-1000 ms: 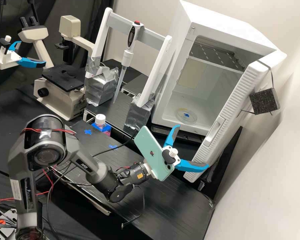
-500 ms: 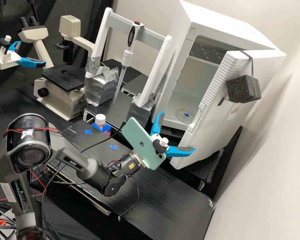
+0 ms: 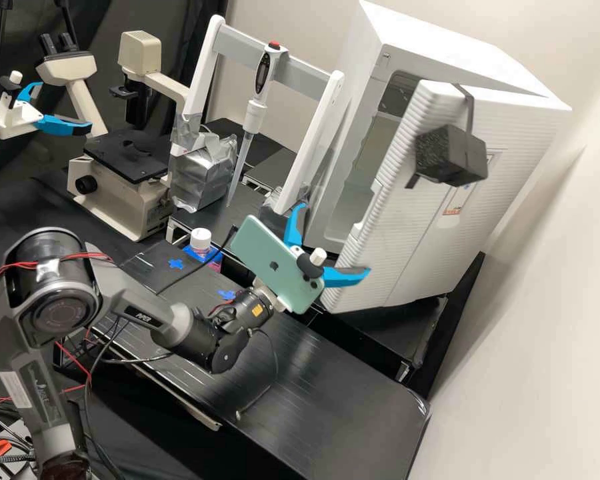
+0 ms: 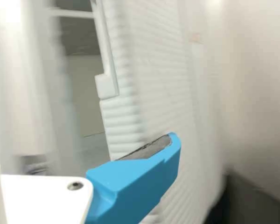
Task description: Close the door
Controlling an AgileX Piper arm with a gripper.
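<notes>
Door: it has swung in a lot and sits in front of the white cabinet, on its hinge side but with a gap by its free edge, so it is not shut; we think more than half the job is done
Handle: it sits on the free edge, next to the gap
Block: the dark block on the door came round with it
Gripper: it has moved away from the wall along with the door, toward the white stand; its jaws are wide apart with nothing between them
Next: we think the same soft push must go on till the edge meets the cabinet; the blue finger could slip off
Hard to see: the door covers much of the inside, the phone hides part of the wrist, and we cannot tell if the finger touches the door
</notes>
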